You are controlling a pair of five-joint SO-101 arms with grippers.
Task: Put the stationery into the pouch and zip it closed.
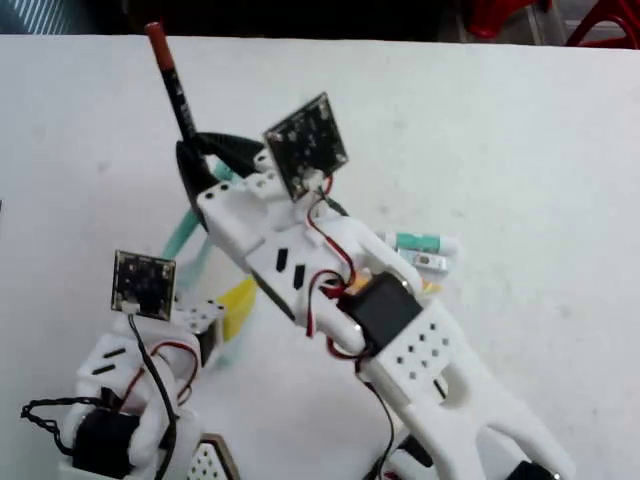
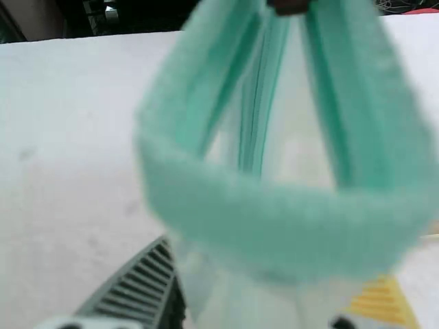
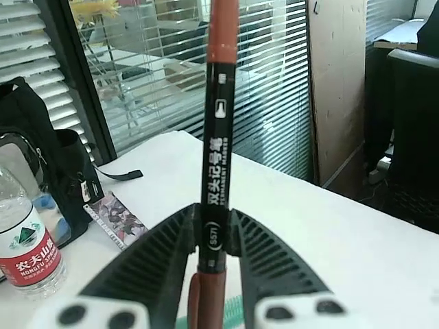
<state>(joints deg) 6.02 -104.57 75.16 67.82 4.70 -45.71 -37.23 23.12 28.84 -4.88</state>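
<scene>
- Right claw (image 3: 212, 223) was clamped shut on a black permanent marker with a reddish-brown cap (image 3: 219, 130), gripping the lower barrel; most of the body stuck out past the jaw tips.
- Marker long axis ran in line with the claw. In the high view it slanted up toward the far edge of the white surface (image 1: 500, 120), capped end away from the pouch.
- Mint-green soft fabric pouch (image 1: 187, 245) sat just beside and below the right claw, on the side toward the left arm, so the marker's short back end pointed at it.
- Left wrist view: pouch mouth (image 2: 274, 233) gaped open, fuzzy rim right up against the camera.
- Left claw (image 1: 210, 325) was at the pouch's near edge; could not tell whether it had a grip on it.
- White stick with a teal cap (image 1: 425, 242) lay loose on the surface, well apart from the pouch, beyond the right arm.
- Judgement: right arm was nearer; the marker needed tipping back end first into the mouth.
</scene>
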